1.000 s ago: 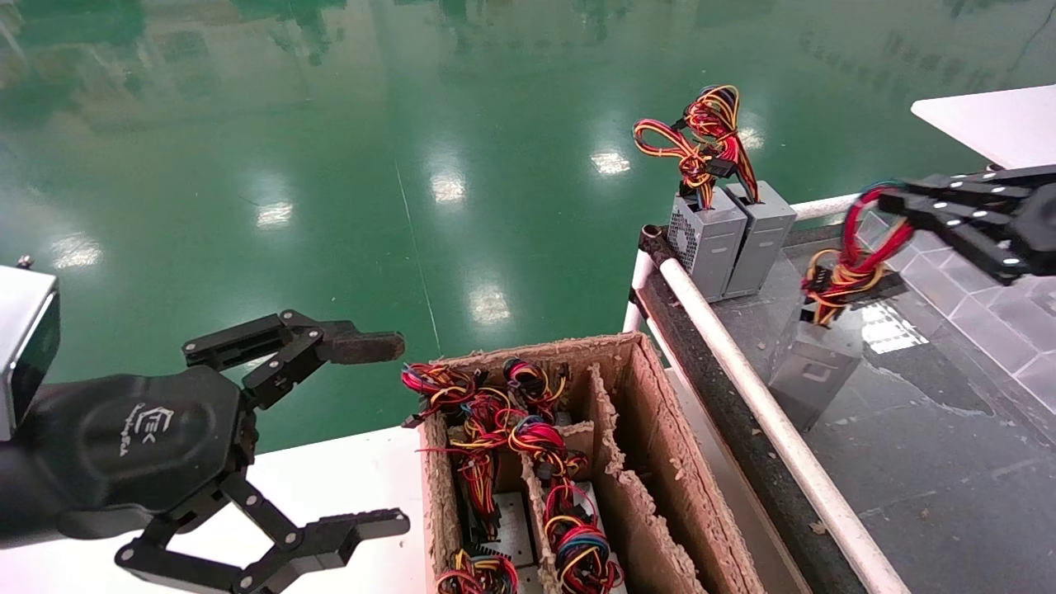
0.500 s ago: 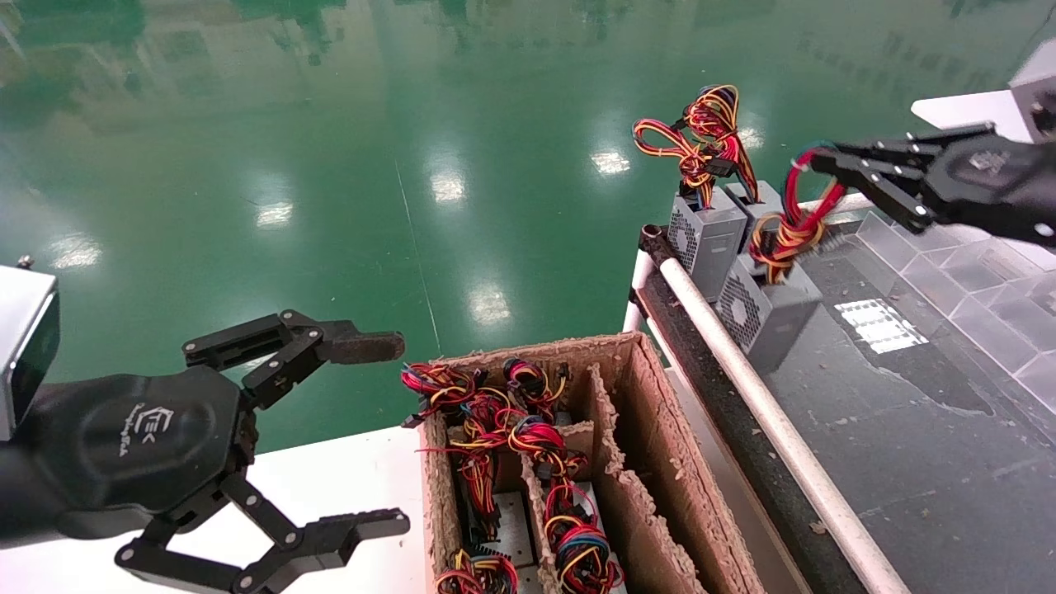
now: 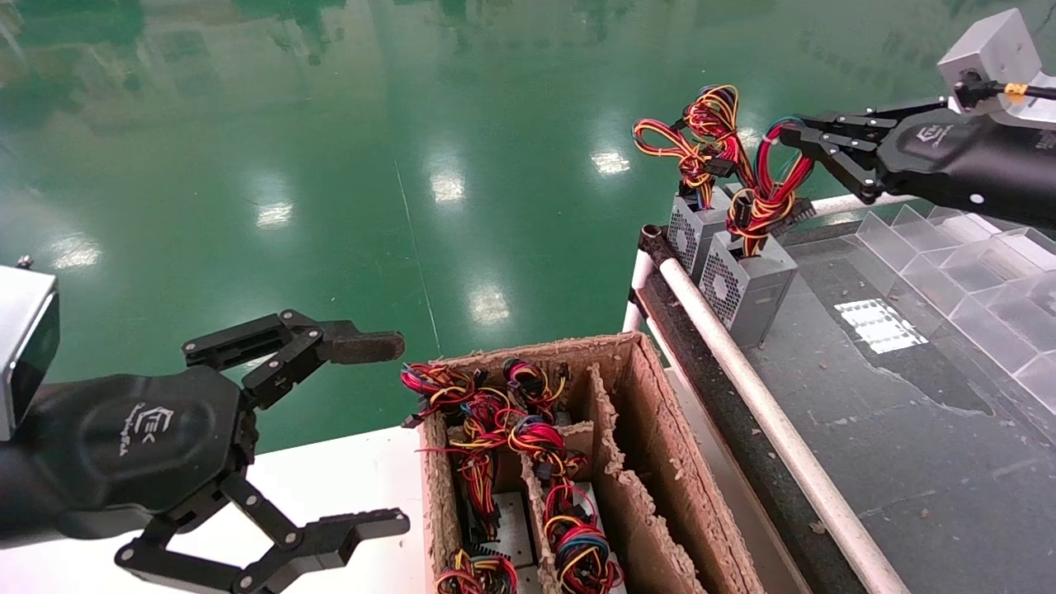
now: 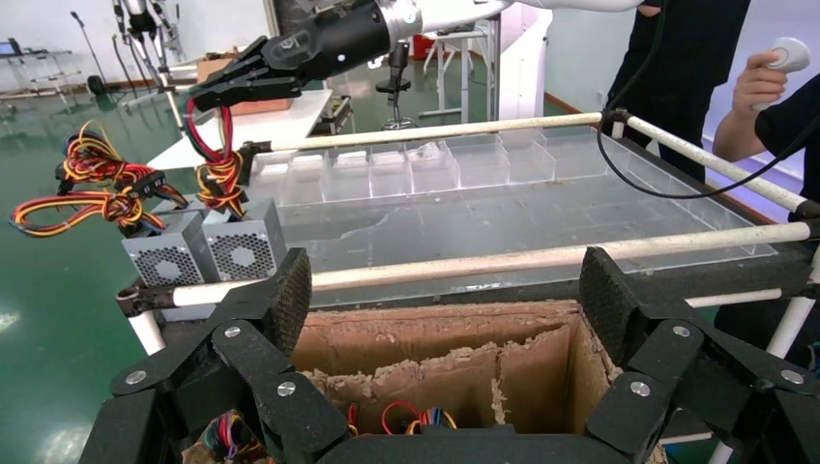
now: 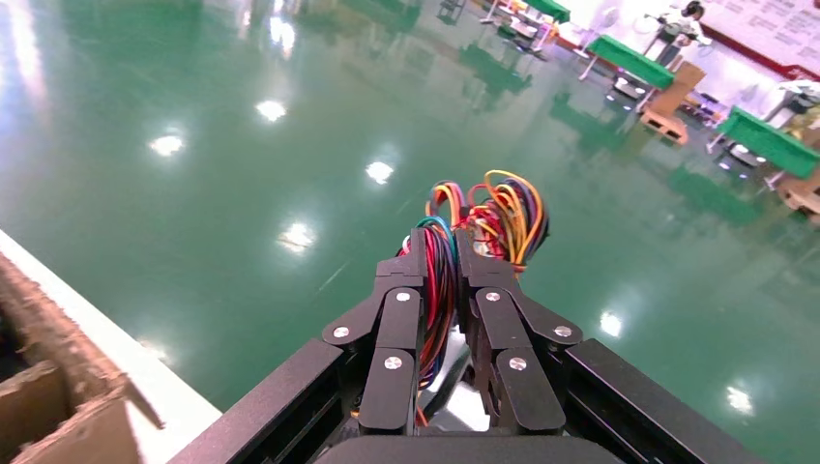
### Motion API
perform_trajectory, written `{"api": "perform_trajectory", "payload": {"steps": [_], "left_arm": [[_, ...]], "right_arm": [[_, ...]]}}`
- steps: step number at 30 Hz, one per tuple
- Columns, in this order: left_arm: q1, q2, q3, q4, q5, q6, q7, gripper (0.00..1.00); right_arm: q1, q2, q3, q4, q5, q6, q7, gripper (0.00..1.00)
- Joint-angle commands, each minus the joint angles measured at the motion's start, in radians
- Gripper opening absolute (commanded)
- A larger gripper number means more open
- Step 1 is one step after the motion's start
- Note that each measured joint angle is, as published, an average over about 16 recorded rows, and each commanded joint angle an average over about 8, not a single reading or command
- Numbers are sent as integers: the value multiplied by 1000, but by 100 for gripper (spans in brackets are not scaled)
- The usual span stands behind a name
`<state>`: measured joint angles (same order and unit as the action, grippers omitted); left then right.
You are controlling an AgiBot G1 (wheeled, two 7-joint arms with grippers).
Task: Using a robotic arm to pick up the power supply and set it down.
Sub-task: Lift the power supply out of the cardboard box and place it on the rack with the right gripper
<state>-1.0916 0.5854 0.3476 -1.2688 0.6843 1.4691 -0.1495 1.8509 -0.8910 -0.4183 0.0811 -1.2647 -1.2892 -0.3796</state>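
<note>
My right gripper (image 3: 790,136) is pinched tight on the wire loop of the power supply (image 3: 747,285), which hangs just below my fingertips, its base on the dark tabletop (image 3: 907,429) and pressed against another grey box (image 3: 691,231) beyond it. My left gripper (image 3: 363,433) hangs spread wide and empty, the cardboard box (image 3: 635,462) just past its fingers.

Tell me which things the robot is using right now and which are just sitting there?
Using:
- right gripper, pinching the wires
- power supply, held by its wires

Just sitting:
- left gripper, open
- two other grey boxes
- cardboard box of wired units
</note>
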Motion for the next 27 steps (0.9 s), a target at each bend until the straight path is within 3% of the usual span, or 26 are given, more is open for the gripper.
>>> {"api": "perform_trajectory", "payload": {"steps": [1, 19, 27], "left_arm": [[0, 0, 0, 0, 0, 0, 0, 100], [0, 0, 0, 0, 0, 0, 0, 100], [0, 0, 0, 0, 0, 0, 0, 100]], "right_arm": [[4, -8, 0, -13, 0, 14, -13, 0], [12, -72, 8, -66, 8, 159, -70, 0], [11, -90, 7, -69, 6, 154, -74, 0]]}}
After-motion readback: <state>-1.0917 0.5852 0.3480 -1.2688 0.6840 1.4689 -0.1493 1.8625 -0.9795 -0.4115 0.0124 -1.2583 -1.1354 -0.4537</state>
